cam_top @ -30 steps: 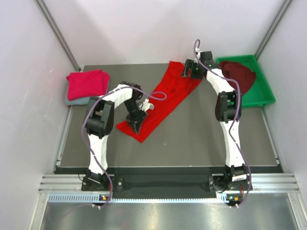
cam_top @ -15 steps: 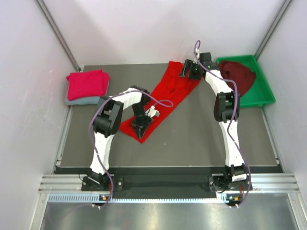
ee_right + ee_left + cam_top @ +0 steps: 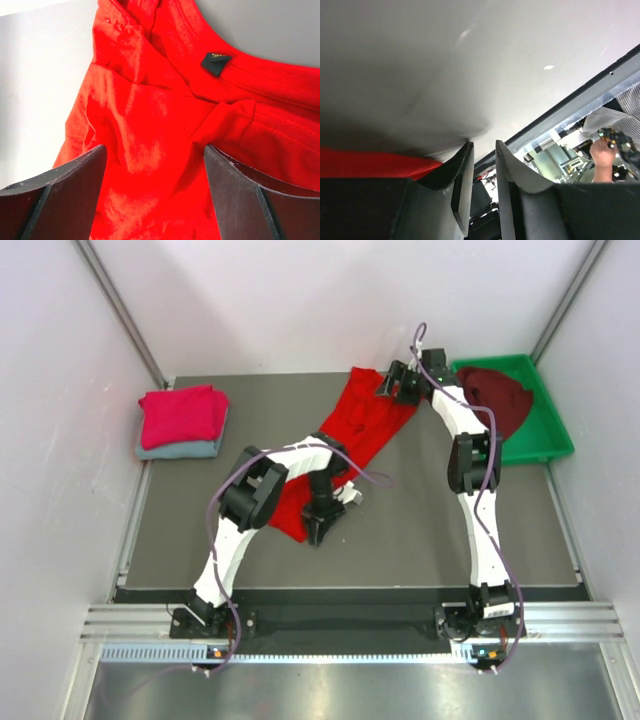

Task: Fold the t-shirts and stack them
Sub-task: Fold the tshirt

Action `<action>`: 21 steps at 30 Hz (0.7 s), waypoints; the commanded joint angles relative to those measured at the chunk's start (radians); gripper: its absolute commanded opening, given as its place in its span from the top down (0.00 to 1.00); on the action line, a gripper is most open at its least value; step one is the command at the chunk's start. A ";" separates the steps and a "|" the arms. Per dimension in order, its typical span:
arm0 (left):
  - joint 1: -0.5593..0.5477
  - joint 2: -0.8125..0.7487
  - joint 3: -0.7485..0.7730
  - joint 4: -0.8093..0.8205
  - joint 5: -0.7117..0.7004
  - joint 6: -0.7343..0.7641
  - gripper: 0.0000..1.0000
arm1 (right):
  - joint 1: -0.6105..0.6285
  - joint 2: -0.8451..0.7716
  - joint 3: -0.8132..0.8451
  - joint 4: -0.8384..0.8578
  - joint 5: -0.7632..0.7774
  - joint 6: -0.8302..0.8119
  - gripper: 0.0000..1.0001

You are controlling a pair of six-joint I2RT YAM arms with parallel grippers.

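Note:
The bright red t-shirt (image 3: 355,425) lies diagonally on the dark table, its collar end at the back. My right gripper (image 3: 397,390) hovers open over that collar end. In the right wrist view its jaws stand wide apart (image 3: 155,150) above the rumpled red cloth (image 3: 150,100) and a black neck label (image 3: 216,62). My left gripper (image 3: 321,532) is at the shirt's near end. In the left wrist view its jaws (image 3: 484,143) stand a narrow gap apart with nothing between them, red cloth (image 3: 370,162) just to their left.
A folded crimson-pink shirt (image 3: 182,412) lies on a folded grey-blue shirt (image 3: 180,449) at the back left. A dark maroon shirt (image 3: 500,400) lies in the green tray (image 3: 555,445) at the back right. White walls enclose the table.
My left gripper has swept right and toward the near edge along the shirt's lower end, which now looks narrower. My right gripper has stayed over the collar.

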State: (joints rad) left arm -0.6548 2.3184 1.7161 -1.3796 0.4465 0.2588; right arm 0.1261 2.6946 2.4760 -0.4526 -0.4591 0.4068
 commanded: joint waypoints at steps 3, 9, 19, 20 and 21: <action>-0.012 -0.025 0.040 0.099 -0.063 0.000 0.62 | -0.032 -0.044 0.029 0.040 -0.044 0.013 0.21; -0.020 -0.246 -0.033 0.113 -0.305 0.037 0.49 | -0.051 -0.104 -0.015 0.020 -0.050 -0.008 0.21; -0.025 -0.350 -0.128 0.172 -0.398 0.053 0.52 | -0.052 -0.199 -0.107 -0.012 -0.001 -0.068 0.21; -0.023 -0.344 -0.131 0.177 -0.387 0.051 0.52 | -0.052 -0.205 -0.109 -0.015 -0.001 -0.072 0.21; -0.023 -0.337 -0.135 0.180 -0.370 0.045 0.53 | -0.054 -0.206 -0.112 -0.015 0.000 -0.075 0.21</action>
State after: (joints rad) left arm -0.6743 1.9728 1.5970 -1.2335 0.0696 0.2913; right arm 0.0757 2.5885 2.3684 -0.4801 -0.4728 0.3645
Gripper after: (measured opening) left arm 0.477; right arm 0.790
